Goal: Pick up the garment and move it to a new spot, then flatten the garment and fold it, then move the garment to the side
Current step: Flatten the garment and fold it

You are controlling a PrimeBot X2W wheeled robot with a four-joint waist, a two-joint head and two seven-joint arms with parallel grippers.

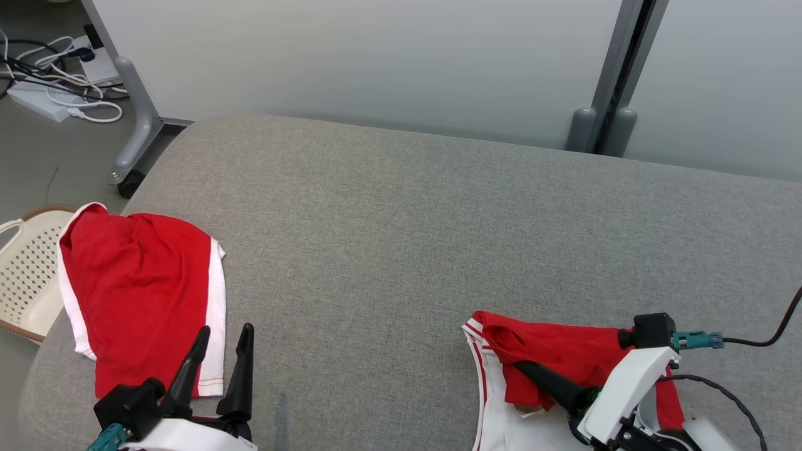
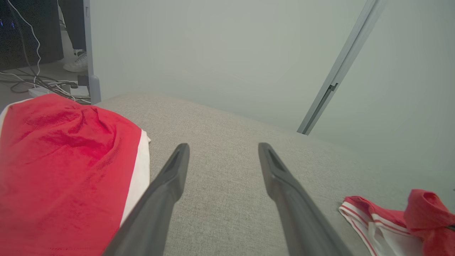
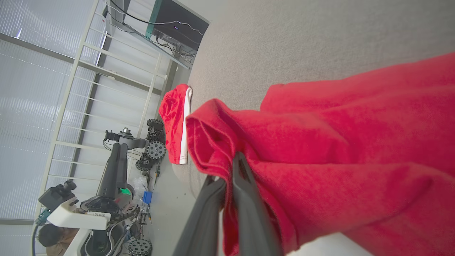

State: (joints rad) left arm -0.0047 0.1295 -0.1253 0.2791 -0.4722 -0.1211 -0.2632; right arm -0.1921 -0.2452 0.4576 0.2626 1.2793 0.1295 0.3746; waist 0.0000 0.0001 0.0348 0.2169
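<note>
Two red items lie on the grey desk (image 1: pixel 401 219) in the head view: the garment (image 1: pixel 564 354), red with white striped trim, bunched at the desk's near right edge, and a second red garment (image 1: pixel 141 294), white-edged, at the desk's near left corner, partly overhanging a cream basket (image 1: pixel 25 275) beside the desk. Right gripper (image 1: pixel 523 368) has its fingers pinched together on a red fold of the garment. Left gripper (image 1: pixel 226 327) is at the near edge of the desk, fingers spread wide, holding nothing. Left wrist view: left gripper (image 2: pixel 224 145) fingers wide apart over bare desk (image 2: pixel 220 117), second red garment (image 2: pixel 64 160) to one side, garment (image 2: pixel 391 220) well apart at the other. Right wrist view: right gripper (image 3: pixel 229 169) fingers clamped on the garment (image 3: pixel 337 160); second red garment (image 3: pixel 174 121) at the far end of the desk (image 3: pixel 302 46).
</note>
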